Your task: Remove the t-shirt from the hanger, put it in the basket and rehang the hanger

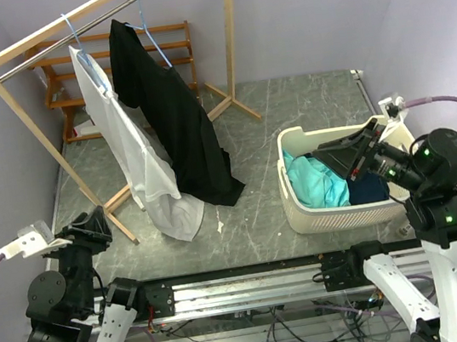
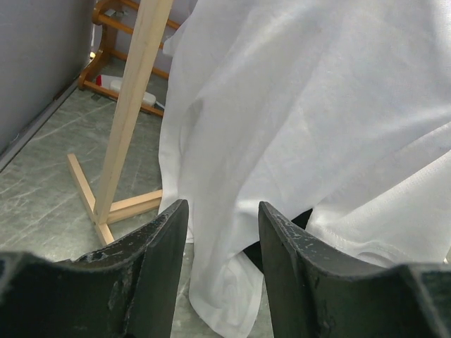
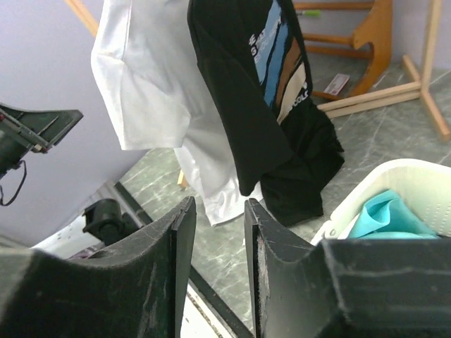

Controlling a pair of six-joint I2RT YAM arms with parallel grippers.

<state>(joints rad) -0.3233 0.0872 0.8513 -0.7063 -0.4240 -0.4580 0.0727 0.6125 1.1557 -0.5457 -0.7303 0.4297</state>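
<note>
Left pincer (image 2: 223, 211) is held open and empty before white cotton t-shirt (image 2: 303, 105), which is hung on pale blue wire hanger (image 1: 70, 31) at wooden rack (image 1: 17, 52). Right pincer (image 3: 220, 208) is parted, empty, above white plastic basket (image 1: 338, 215).

We see rack (image 1: 29, 123) at rear left of table (image 1: 304, 99). White t-shirt (image 1: 138, 167) hangs on hanger (image 1: 75, 39) from rack's rail, hem pooled on table by rack's front foot. Black t-shirt (image 1: 173, 119) on second hanger (image 1: 152, 36), just right along rail, hem also on table. Wooden shelf (image 1: 179, 41) behind rack. Basket (image 1: 339, 216) well right of rack, teal cloth (image 1: 316, 179) inside. Right gripper (image 1: 329, 154) hovers over basket, pointing toward rack. Left gripper (image 1: 96, 218) near rack's front foot, apart from white t-shirt. We see both jaws partly open here.
</note>
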